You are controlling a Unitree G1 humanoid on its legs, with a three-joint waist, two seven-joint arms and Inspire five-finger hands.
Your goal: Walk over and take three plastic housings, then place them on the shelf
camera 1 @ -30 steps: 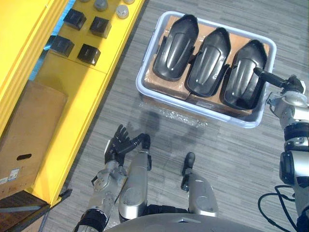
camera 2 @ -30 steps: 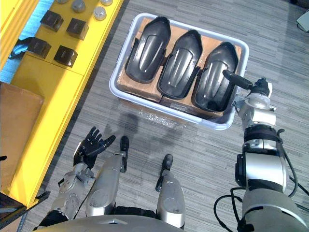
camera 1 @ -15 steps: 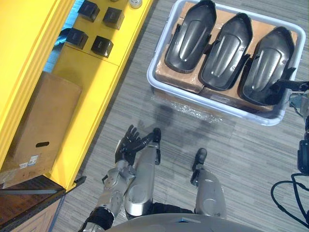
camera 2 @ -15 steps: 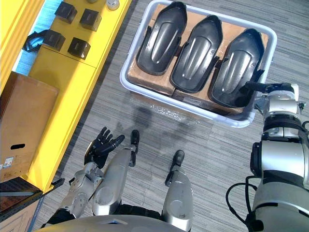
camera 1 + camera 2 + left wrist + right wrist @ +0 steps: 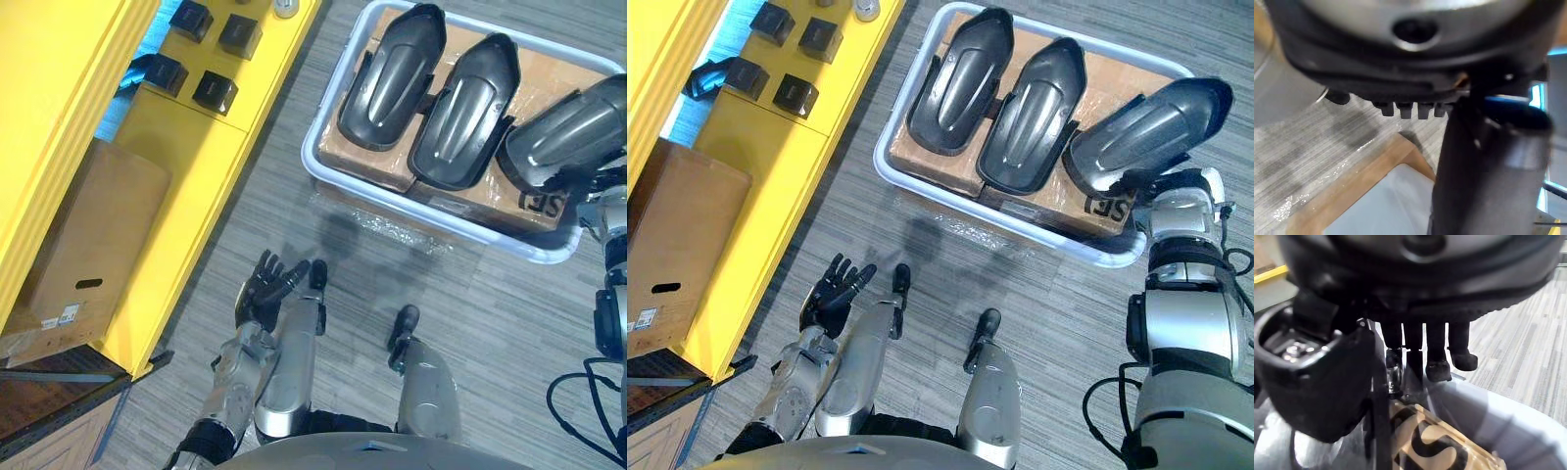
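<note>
right hand [image 5: 1436, 357] grips rightmost housing [image 5: 1146, 127] | tilted | black print on cardboard [image 5: 1101, 208]

Silver-grey arms [image 5: 1185, 333], dark hands [image 5: 830, 296], fingers [image 5: 266, 264] seemingly black

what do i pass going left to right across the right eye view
cardboard box → left hand, open → white tub, left rim → first housing → middle housing → third housing, tilted, gripped by the right hand
</note>
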